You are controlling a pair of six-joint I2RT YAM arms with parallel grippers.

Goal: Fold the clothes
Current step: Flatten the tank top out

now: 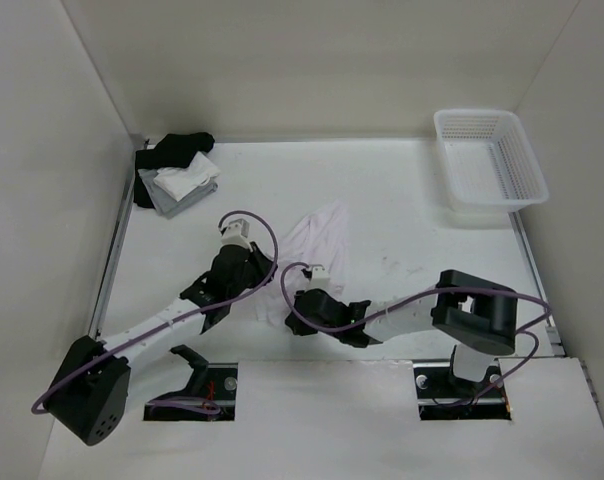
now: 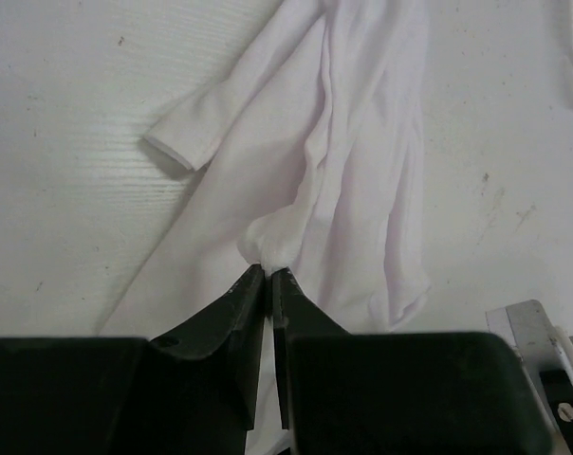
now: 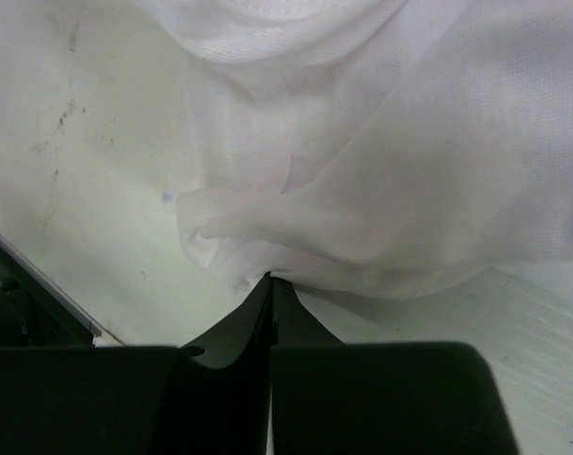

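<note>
The clothes, one thin white top (image 1: 320,238), lie bunched on the table between my two arms. In the left wrist view the top (image 2: 353,161) stretches away from me, with a sleeve (image 2: 187,142) lying to the left. My left gripper (image 2: 268,272) is shut on a small tuft of its fabric. From above, that gripper (image 1: 272,263) sits at the top's near left edge. My right gripper (image 3: 270,277) is shut on a folded edge of the top (image 3: 362,190). In the top view it (image 1: 300,298) lies just below the garment.
A pile of black, white and grey garments (image 1: 177,175) sits at the back left corner. A white plastic basket (image 1: 489,160) stands at the back right. White walls close in the table (image 1: 402,200) on three sides.
</note>
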